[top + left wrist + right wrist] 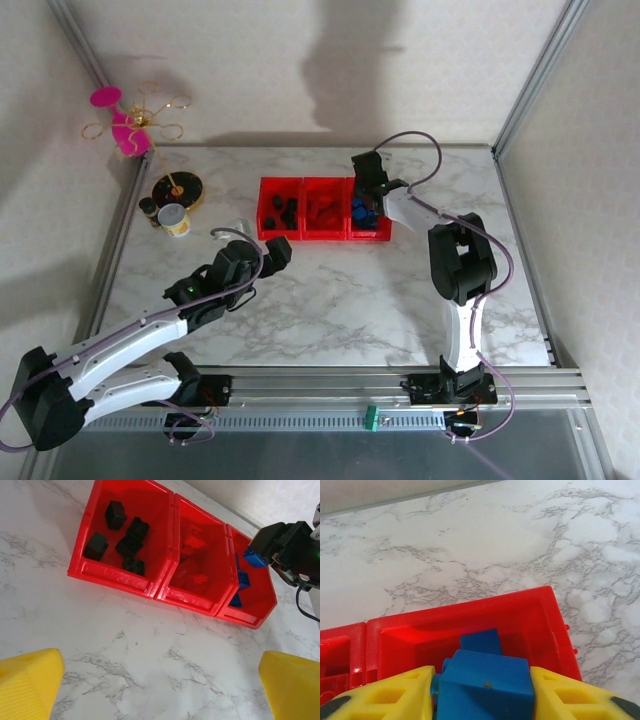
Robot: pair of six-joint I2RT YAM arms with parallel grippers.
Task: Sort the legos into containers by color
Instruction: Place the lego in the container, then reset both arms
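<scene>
My right pincer (482, 687) pinches a plain blue lego brick (485, 672) over the rightmost of three joined red bins (555, 615), where other blue bricks (242, 579) lie, while my left pincer (160, 687) hangs spread above the white, grey-veined marble table (330, 310) walled by pale panels (250, 60).

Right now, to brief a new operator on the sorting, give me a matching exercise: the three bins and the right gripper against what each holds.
Column one:
1. left red opaque plastic bin
2. middle red bin
3. right red bin
4. right gripper

Column two:
A. blue plastic brick, clamped
B. small black plastic bricks
C. loose blue bricks
D. red bricks

Pairs: 1-B, 2-D, 3-C, 4-A.
</scene>
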